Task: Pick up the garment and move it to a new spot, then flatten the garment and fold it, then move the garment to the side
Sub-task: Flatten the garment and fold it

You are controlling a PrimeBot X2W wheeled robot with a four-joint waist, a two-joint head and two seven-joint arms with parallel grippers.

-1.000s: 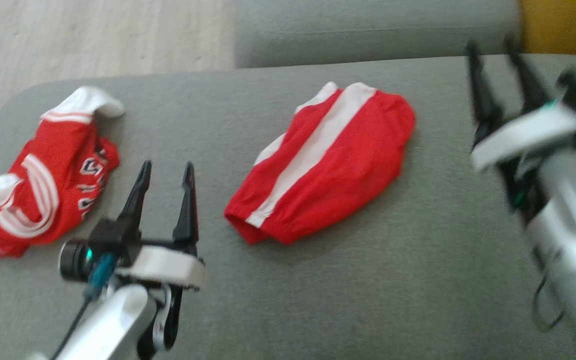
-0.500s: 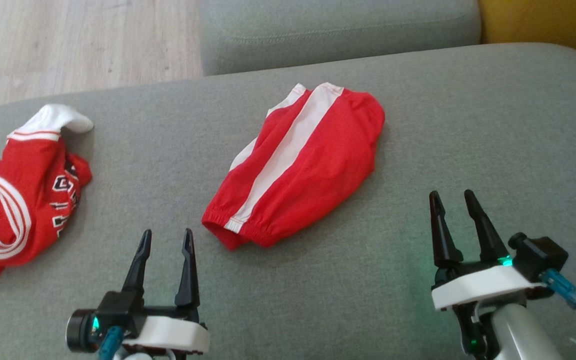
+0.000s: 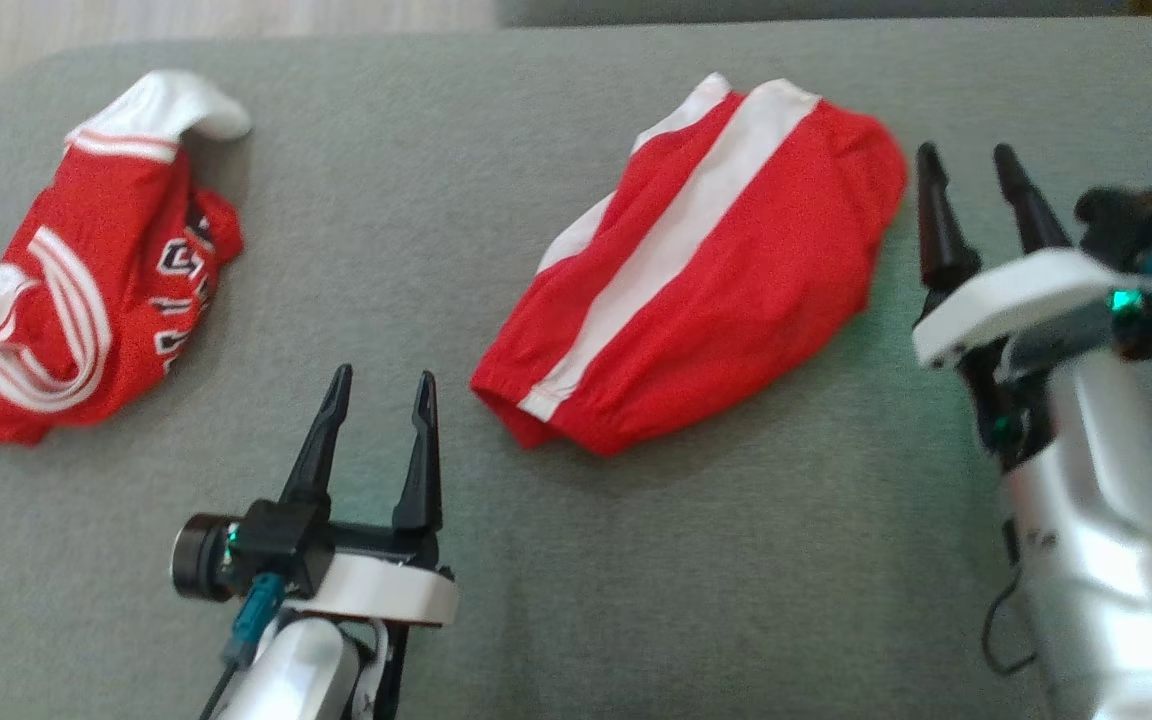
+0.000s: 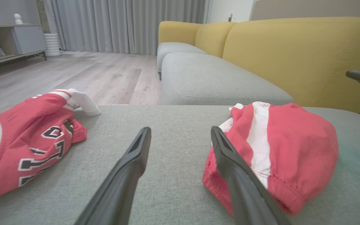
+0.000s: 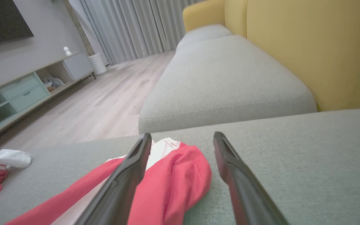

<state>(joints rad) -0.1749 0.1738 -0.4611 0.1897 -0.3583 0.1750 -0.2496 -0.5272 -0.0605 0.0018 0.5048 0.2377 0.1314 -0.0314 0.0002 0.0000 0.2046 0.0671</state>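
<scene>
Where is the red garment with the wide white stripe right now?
In the head view the striped red garment lies on the grey cushion, right of centre, just left of the right gripper; the crumpled red jersey lies apart, far left.

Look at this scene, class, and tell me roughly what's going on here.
A two-armed robot is working over a grey cushion with two red-and-white garments on it. Striped red shorts lie between its arms, and a crumpled jersey lies off to its left. The left tool and right tool are both open and empty, flanking the shorts.
</scene>
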